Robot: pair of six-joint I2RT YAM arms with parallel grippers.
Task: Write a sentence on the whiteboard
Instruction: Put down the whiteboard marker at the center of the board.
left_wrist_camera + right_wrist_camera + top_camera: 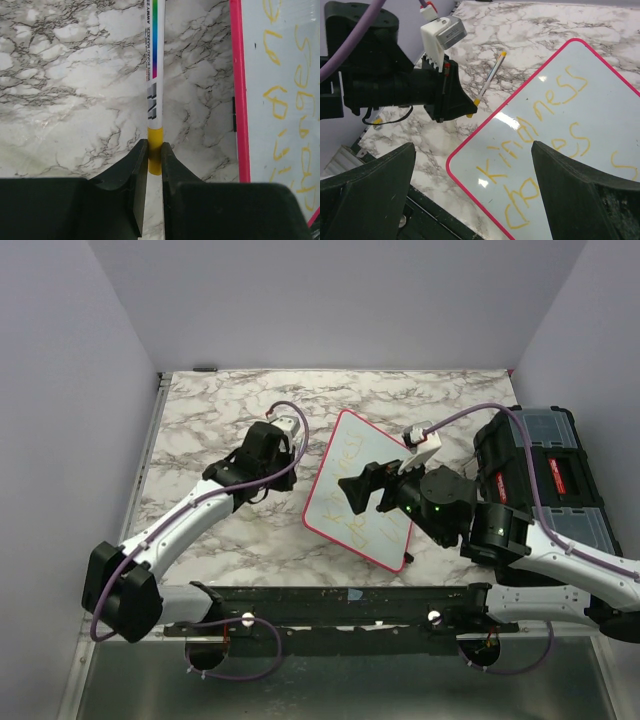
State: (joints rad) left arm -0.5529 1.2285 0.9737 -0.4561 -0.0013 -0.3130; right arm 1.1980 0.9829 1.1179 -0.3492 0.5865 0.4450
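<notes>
The whiteboard [338, 508], white with a pink-red frame, lies tilted on the marble table [200, 410] between the two arms. The sentence [536, 119] runs across it in three lines of yellow handwriting, also showing in the left wrist view [287, 102]. My left gripper [154, 156] is shut on the yellow end of a white marker [153, 75] just left of the board's frame [238, 90]. The marker [489, 77] points away from the jaws. My right gripper [472, 145] hangs wide open above the board's middle, holding nothing. From above, it [365, 485] covers part of the board.
A black toolbox [545, 475] with red latches stands at the right edge, beside the right arm. A dark rail [330, 600] runs along the table's near edge. Pale walls close in the back and sides.
</notes>
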